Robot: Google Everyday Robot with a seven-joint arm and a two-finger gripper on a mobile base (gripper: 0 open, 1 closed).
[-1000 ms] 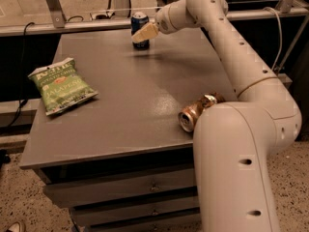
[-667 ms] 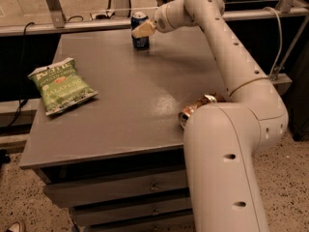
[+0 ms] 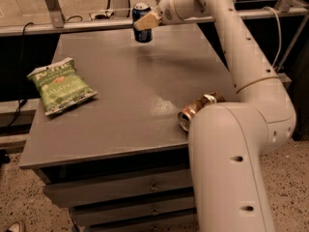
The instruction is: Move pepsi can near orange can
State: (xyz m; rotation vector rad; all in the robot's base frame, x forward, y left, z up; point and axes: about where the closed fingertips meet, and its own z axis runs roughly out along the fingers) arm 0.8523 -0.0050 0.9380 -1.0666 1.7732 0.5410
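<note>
The pepsi can point(image 3: 141, 25) is dark blue with a silver top and is held upright above the far middle of the grey table point(image 3: 125, 105). My gripper point(image 3: 146, 21) reaches in from the right and is shut on the can. It holds the can a little above the tabletop. The orange can point(image 3: 197, 109) is dented and orange-gold. It lies on its side at the table's right edge, with its silver end facing front-left. My arm's lower link partly hides it.
A green chips bag point(image 3: 62, 86) lies flat on the left side of the table. My white arm point(image 3: 251, 71) arcs over the table's right edge. A metal rail point(image 3: 67, 27) runs behind the table. Drawers point(image 3: 120, 187) sit below the front edge.
The pepsi can has risen a little off the table in my gripper. The orange can and chips bag have not moved.
</note>
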